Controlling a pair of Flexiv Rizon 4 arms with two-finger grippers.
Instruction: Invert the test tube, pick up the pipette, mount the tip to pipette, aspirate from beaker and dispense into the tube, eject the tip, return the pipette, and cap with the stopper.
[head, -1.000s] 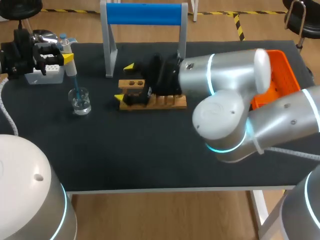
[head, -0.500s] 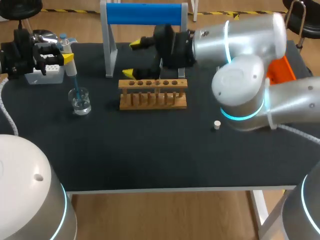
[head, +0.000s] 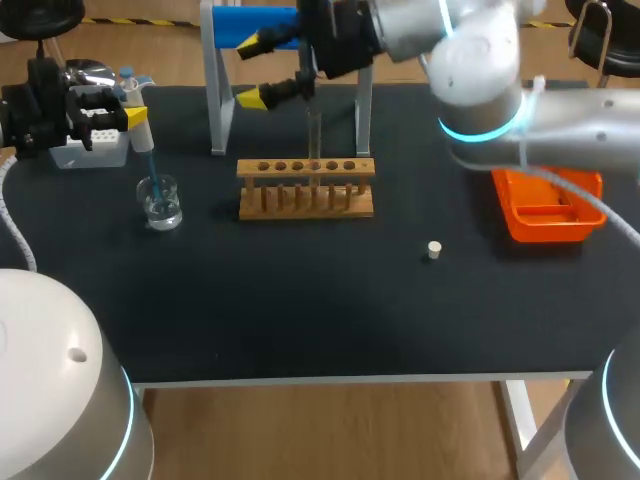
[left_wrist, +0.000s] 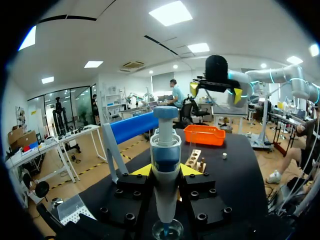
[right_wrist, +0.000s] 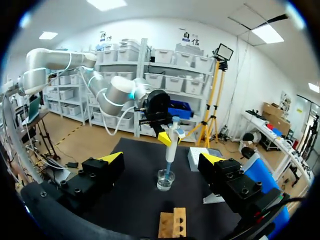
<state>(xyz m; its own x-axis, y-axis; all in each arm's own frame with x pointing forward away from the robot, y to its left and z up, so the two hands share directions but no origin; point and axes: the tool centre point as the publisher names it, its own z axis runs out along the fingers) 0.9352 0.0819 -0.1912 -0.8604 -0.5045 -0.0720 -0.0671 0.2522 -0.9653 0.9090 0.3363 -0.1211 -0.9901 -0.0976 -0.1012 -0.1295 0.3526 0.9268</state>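
Blue-tipped pipette (left_wrist: 165, 150) gripped in left claw (left_wrist: 165, 171), tip in beaker (head: 160, 200), aspirating step judged in hand; right claw (head: 257, 70) spread empty above rack (head: 305, 192); next, straight lift, then carry to tube (head: 314, 140) standing there.

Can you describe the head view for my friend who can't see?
The left tool holds a pipette with its blue tip dipped in a beaker. The right tool hangs open above a wooden rack holding one test tube. A white stopper and orange tray lie on the black table.
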